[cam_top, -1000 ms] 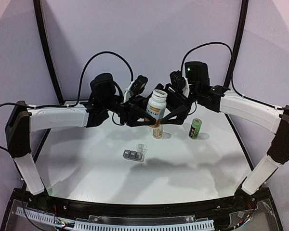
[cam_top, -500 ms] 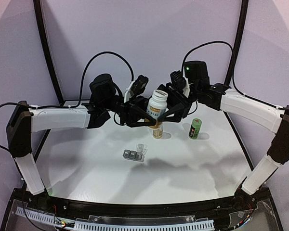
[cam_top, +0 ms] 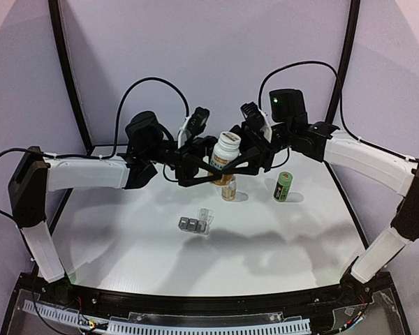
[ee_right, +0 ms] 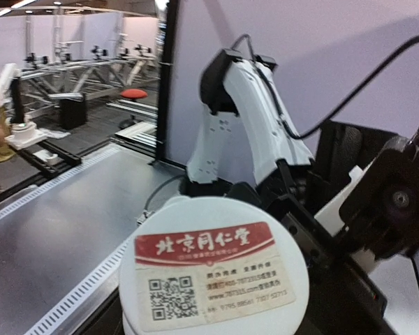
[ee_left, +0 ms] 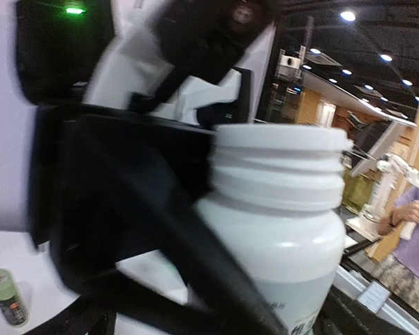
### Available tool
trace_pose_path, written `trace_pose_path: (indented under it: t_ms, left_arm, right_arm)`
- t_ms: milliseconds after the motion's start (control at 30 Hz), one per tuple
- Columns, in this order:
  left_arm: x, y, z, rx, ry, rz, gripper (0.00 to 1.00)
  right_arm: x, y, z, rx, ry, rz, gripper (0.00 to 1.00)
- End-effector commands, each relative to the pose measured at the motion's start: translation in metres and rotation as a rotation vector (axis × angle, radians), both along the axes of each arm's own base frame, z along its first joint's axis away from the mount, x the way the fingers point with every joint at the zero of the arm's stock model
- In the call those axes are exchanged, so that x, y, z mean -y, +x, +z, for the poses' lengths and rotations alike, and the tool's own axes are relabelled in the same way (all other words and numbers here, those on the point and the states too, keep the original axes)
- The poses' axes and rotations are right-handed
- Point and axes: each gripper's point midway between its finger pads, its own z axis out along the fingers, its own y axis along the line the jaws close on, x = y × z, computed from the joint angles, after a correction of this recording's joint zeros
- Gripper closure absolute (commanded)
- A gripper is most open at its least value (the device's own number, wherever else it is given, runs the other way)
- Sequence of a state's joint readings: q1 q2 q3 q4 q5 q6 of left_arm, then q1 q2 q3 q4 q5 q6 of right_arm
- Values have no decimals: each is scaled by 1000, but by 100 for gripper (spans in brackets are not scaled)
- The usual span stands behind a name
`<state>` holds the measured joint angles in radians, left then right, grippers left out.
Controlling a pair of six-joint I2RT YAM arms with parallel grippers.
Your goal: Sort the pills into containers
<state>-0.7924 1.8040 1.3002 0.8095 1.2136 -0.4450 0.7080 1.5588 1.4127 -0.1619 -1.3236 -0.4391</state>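
Note:
A white pill bottle [cam_top: 225,151] hangs upright above the table between both arms. My right gripper [cam_top: 240,155] is shut on its cap end; the right wrist view looks straight onto the cap's red label [ee_right: 204,246]. My left gripper [cam_top: 207,169] stands open beside the lower body of the white bottle [ee_left: 279,230], its fingers spread apart from it. The containers [cam_top: 193,224], a grey strip of three compartments with one clear lid raised, lie on the table below. The pills are hidden from view.
A small amber bottle [cam_top: 228,190] stands on the white table [cam_top: 126,258] just under the held bottle. A green cylindrical bottle [cam_top: 283,187] stands to its right, also seen as the green bottle [ee_left: 5,296]. Black frame posts rise at the back corners.
My left gripper has opened and drawn slightly left. My right gripper is closed on the white bottle, which hangs at about the same height as before.

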Motion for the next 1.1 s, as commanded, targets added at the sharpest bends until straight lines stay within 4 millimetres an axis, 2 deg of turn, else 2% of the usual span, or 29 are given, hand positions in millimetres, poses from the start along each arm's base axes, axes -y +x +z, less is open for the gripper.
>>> trace_pose_path:
  t_ms: [0,133,200,233,267,333,367,500,600,733,833,967,1067]
  left_arm:
    - [-13,31,15,1,-70,228,1]
    - [-28,48,-14,-45,-21,410,1]
    - [-40,62,-30,-55,31,556,1]
    - [-47,75,-49,-96,101,660,1]
    - [-56,83,-56,-102,137,744,1]
    - [-74,93,-55,-136,165,874,1]
    - [-86,105,-66,-167,211,974,1]
    - [-132,123,-74,-242,284,1229,1]
    - [-187,143,-92,-341,348,1521,1]
    - [-222,145,-115,-609,347,1622,1]
    - [-231,143,-135,-782,374,1599,1]
    - [-246,139,-149,-828,394,1657,1]
    - [-247,136,-152,-899,353,1648,1]
  right_arm:
    - [-5,23,-3,41,-46,-228,86]
    - [-1,44,-20,43,-129,-391,87]
    - [3,57,-37,27,-206,-486,87]
    - [5,64,-47,19,-251,-534,87]
    - [8,71,-57,12,-296,-579,87]
    - [14,82,-79,-14,-387,-661,87]
    - [16,87,-91,-20,-434,-699,88]
    - [18,98,-140,77,-654,-838,89]
    - [11,95,-159,51,-748,-825,91]
    - [6,97,-178,42,-808,-840,91]
    - [2,93,-201,71,-906,-847,92]
    - [-6,88,-226,124,-1019,-850,94]
    - [-13,90,-231,120,-1039,-861,95]
